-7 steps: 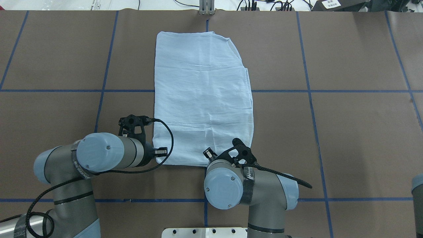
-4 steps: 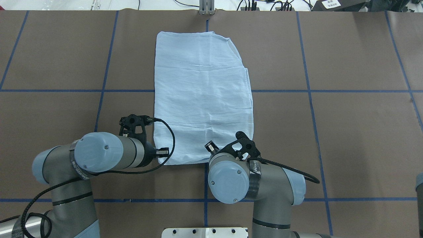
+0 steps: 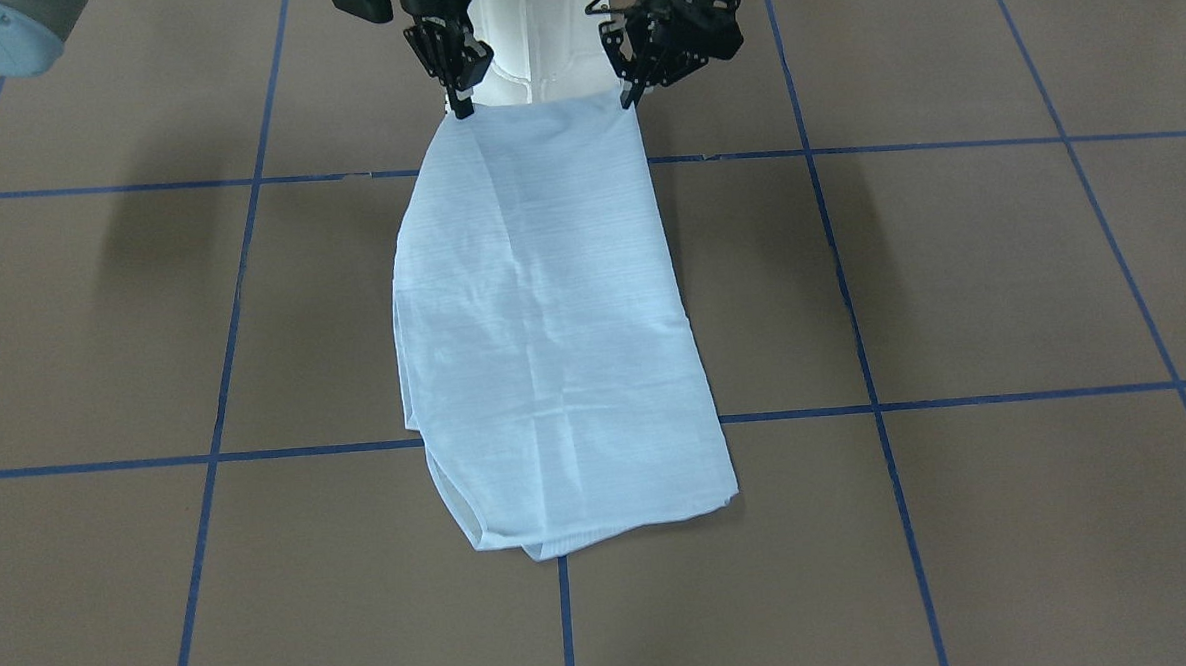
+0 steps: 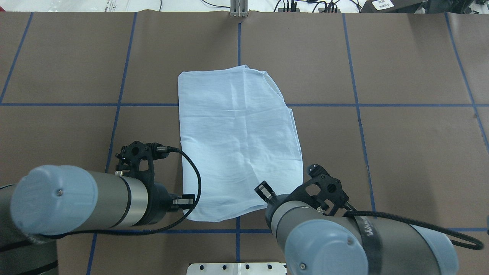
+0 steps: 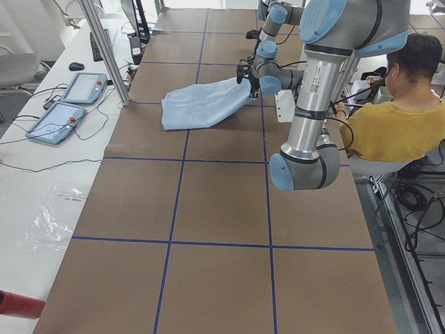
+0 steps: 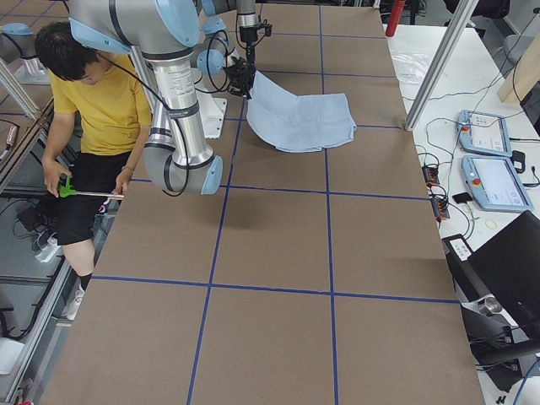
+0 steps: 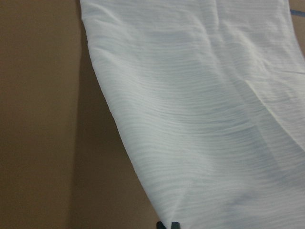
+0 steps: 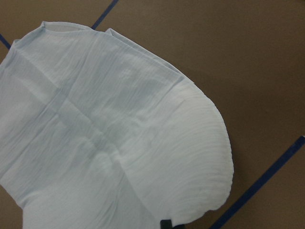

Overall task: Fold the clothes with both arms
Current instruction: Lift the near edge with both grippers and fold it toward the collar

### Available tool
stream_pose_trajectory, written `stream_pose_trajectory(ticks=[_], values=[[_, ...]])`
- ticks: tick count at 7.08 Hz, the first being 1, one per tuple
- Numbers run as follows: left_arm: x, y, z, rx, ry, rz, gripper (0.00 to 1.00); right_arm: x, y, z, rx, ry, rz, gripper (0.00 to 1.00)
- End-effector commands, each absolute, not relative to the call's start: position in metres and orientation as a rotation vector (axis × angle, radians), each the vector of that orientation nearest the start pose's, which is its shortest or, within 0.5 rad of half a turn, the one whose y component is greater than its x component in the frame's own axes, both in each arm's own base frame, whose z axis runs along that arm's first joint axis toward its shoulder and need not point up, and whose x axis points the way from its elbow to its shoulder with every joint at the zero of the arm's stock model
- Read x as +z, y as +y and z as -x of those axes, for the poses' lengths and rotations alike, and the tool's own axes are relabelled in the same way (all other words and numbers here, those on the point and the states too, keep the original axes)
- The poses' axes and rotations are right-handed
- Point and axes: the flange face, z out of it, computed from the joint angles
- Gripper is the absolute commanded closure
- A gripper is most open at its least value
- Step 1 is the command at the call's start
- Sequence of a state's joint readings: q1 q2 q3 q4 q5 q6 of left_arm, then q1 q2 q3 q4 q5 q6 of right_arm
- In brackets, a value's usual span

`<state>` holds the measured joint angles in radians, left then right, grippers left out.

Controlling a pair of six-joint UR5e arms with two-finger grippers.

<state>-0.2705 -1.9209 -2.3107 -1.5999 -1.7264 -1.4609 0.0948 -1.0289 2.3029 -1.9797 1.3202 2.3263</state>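
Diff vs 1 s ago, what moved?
The left gripper and right gripper drew back toward the robot's side, dragging the shirt across the table; its near edge is now lifted. Unchanged: the folded shape, and apparently both grips on the near corners.

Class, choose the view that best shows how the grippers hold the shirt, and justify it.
The exterior front-facing view: left gripper and right gripper each pinch a corner of the shirt, unobstructed. Overhead, the left arm and right arm cover the grips; side views are distant; wrist views show mostly cloth.
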Motion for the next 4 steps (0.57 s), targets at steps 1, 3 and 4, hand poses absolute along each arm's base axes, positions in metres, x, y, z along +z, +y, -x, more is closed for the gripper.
stream_pose_trajectory(ticks=[1, 3, 4], values=[[0.139, -0.209, -0.393, -0.042, 1.136, -0.024, 1.0, 0.121, -0.189, 0.446, 0.864, -0.924, 0.041, 1.0], [0.166, -0.266, -0.428, -0.035, 1.022, -0.125, 1.0, 0.105, -0.245, 0.5, 0.88, -0.964, -0.109, 1.0], [0.182, -0.305, -0.435, -0.07, 0.969, -0.161, 1.0, 0.116, -0.283, 0.522, 0.881, -0.973, -0.164, 1.0]])
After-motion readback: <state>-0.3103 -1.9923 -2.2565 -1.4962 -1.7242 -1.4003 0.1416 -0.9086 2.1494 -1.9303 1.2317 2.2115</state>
